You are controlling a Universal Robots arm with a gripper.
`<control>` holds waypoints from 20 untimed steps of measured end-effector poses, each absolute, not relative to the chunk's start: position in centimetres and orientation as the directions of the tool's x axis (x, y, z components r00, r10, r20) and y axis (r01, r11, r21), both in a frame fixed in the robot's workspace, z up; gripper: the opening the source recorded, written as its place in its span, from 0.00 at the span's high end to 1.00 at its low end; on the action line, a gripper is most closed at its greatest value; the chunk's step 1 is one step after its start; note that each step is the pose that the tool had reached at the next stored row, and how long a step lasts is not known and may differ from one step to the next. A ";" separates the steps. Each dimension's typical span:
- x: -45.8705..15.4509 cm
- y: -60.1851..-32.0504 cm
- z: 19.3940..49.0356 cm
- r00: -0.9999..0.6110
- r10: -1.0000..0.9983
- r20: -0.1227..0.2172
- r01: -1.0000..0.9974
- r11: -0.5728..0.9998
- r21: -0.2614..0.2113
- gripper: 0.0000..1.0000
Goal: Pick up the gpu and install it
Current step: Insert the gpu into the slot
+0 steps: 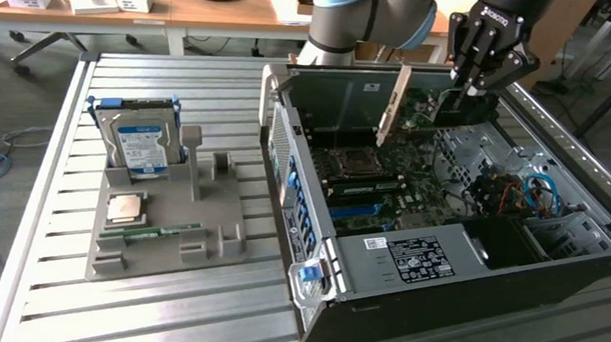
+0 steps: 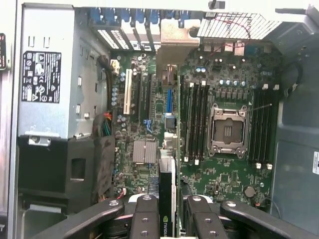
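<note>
With the computer case (image 1: pixel 407 259) lying open side up, exterior view: my gripper (image 1: pixel 469 92) is over its far end, toward the exterior view's right, part-closed and clamped on the gpu (image 1: pixel 428 107). The card hangs on edge above the motherboard (image 1: pixel 391 185). Its silver bracket (image 1: pixel 400 97) points at the case's port wall, I'd say so the connector edge goes down first. The hard drive (image 1: pixel 141 139) and memory stick (image 1: pixel 150 233) sit in the grey fixture (image 1: pixel 209 249) on the exterior view's left, well apart. Wrist view: the gpu (image 2: pixel 167 179) is pinched between my fingers (image 2: pixel 145 214), edge-on. It's roughly in line with the blue slot (image 2: pixel 169 101), beside the CPU socket (image 2: pixel 228 130). Can't tell if it touches the slot
</note>
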State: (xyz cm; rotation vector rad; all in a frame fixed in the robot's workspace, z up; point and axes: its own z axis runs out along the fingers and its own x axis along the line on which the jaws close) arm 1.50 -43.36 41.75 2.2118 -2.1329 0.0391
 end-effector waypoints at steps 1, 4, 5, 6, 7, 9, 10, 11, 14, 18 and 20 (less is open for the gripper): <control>1.4 -43.4 41.7 0.035 -0.997 0.066 -0.999 -0.033 0.031 0.74; 1.2 -43.4 41.7 0.024 -0.998 0.064 -0.999 -0.023 0.030 0.74; 1.2 -43.4 41.7 0.021 -0.998 0.064 -0.999 -0.019 0.029 0.74; 1.1 -43.4 41.7 0.017 -0.998 0.063 -0.999 -0.016 0.029 0.74; 1.1 -43.4 41.7 0.014 -0.998 0.063 -0.999 -0.013 0.029 0.74; 1.0 -43.4 41.5 0.009 -0.998 0.063 -1.000 -0.007 0.029 0.74; 0.9 -43.4 41.5 0.007 -0.998 0.063 -1.000 -0.005 0.029 0.74; 0.9 -43.4 41.4 0.006 -0.998 0.063 -1.000 -0.004 0.029 0.74; 0.8 -43.4 41.0 0.003 -0.998 0.063 -1.000 -0.001 0.029 0.74; 0.8 -43.4 41.0 0.003 -0.998 0.063 -1.000 -0.001 0.029 0.74; 0.8 -43.4 41.0 0.003 -0.998 0.063 -1.000 -0.001 0.029 0.74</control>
